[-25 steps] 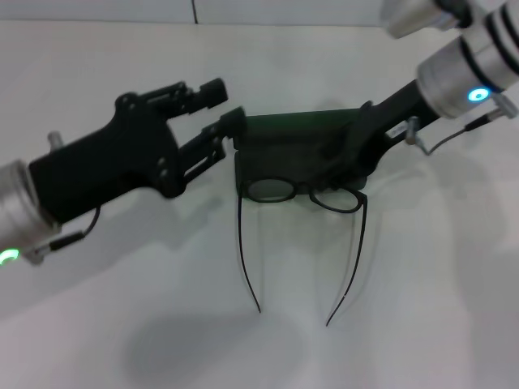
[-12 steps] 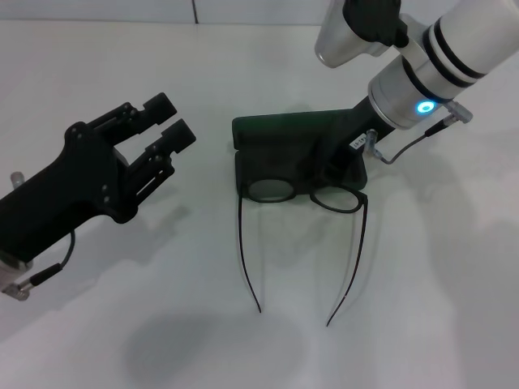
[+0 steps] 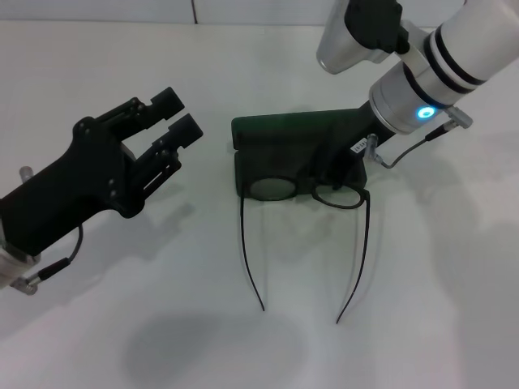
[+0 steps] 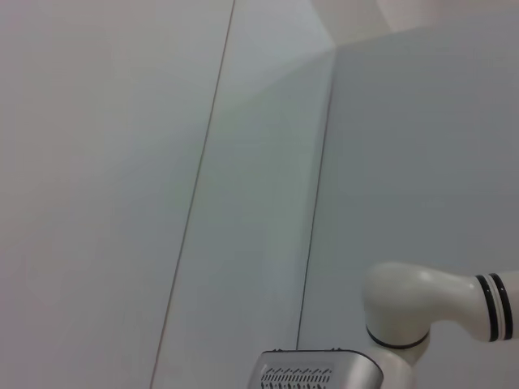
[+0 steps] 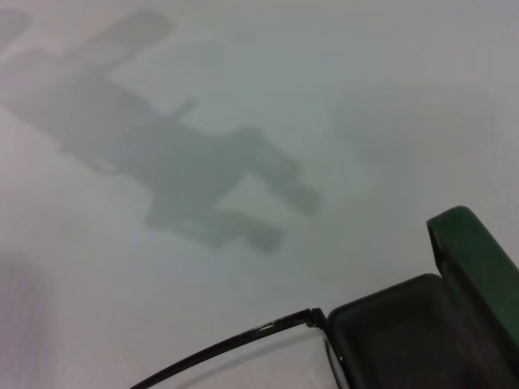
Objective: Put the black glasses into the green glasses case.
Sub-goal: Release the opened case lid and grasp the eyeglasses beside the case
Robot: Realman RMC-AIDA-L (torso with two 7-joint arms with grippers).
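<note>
My left end effector [image 3: 166,121] hovers open; right's grip I can't tell. The head view shows the black glasses [image 3: 304,194] straddling the green glasses case [image 3: 280,142].

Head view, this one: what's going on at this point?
The green glasses case lies open on the white table, and the black glasses sit with their front across its near edge, both temple arms unfolded and trailing out over the table toward the robot. The right gripper is down at the case's right end, by the right lens; its fingers are hidden by the wrist. The left gripper hangs open off to the case's left, touching nothing. The glasses are not yet inside.
</note>
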